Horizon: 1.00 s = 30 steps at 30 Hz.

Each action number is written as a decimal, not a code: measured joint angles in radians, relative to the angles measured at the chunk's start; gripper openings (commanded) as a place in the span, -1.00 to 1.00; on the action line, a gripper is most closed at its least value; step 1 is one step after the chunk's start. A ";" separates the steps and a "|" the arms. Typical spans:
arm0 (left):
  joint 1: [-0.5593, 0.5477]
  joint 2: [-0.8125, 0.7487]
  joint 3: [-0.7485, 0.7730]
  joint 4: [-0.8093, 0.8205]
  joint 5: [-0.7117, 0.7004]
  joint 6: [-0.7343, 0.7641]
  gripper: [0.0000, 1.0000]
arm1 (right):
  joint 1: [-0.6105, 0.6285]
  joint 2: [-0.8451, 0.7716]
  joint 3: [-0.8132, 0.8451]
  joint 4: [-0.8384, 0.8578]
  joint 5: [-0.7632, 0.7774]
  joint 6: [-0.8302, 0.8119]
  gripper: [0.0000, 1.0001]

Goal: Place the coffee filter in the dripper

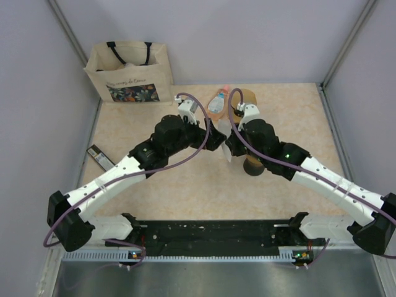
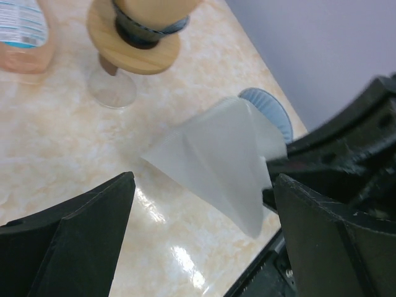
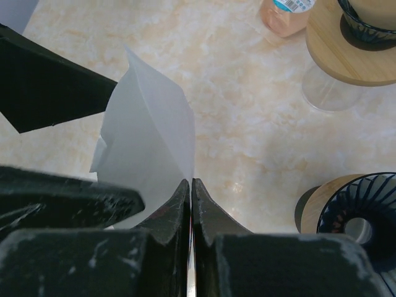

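While my right gripper (image 3: 190, 185) stands pinched flat on its wide edge, the white, thin, translucent paper coffee filter (image 3: 148, 130) hangs above the table, up and left of the dripper in the right wrist view.

Item 1: filter. Cone-folded and soft, it looks mostly flat. Its long axis runs straight out from my right fingertips, with the pointed end leading away from them.

Item 2: dark blue ribbed dripper (image 3: 359, 207). A hard funnel with a centre hole, seated in a round wooden ring. It sits low and to the right of my right fingers, closer to that arm than to the left. I judge it the target. The filter's point faces away from it, so the move will need a swing back and a downward tilt.

Item 3: my left gripper (image 2: 204, 178). Its jaws are spread wide, one on each side of the filter and gripping nothing.

Item 4: glossy marbled beige table (image 3: 247, 142).

Item 5: beyond the dripper, a round wooden disc on a clear glass stand (image 2: 133, 46). Beside it, a clear bottle of pink liquid (image 2: 21, 25).
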State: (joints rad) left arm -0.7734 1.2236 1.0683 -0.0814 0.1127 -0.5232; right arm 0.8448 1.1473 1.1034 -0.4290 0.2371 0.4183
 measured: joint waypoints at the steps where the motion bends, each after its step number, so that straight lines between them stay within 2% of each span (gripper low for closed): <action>1: -0.002 0.006 0.005 -0.003 -0.037 -0.010 0.98 | 0.008 0.004 0.002 0.001 0.013 0.003 -1.00; 7: -0.021 0.031 0.016 -0.007 -0.215 -0.058 0.81 | 0.026 0.012 0.005 0.047 0.065 0.024 -1.00; 15: -0.061 0.095 0.055 -0.010 -0.313 -0.071 0.51 | 0.032 0.024 0.005 0.081 0.122 0.060 -1.00; 20: -0.082 0.136 0.078 -0.025 -0.388 -0.074 0.16 | 0.039 0.026 0.005 0.100 0.134 0.077 -1.00; 26: -0.096 0.155 0.101 -0.054 -0.428 -0.072 -0.52 | 0.039 0.026 0.005 0.107 0.158 0.084 -1.00; 28: -0.098 0.155 0.103 -0.063 -0.444 -0.069 -0.65 | 0.039 0.027 0.005 0.104 0.177 0.085 -1.00; 30: -0.099 0.155 0.103 -0.070 -0.464 -0.062 -0.67 | 0.039 0.030 0.006 0.092 0.205 0.086 -1.00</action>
State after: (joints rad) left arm -0.8726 1.3785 1.1709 -0.1516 -0.3511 -0.5850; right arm 0.8837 1.1774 1.1095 -0.3370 0.4419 0.5045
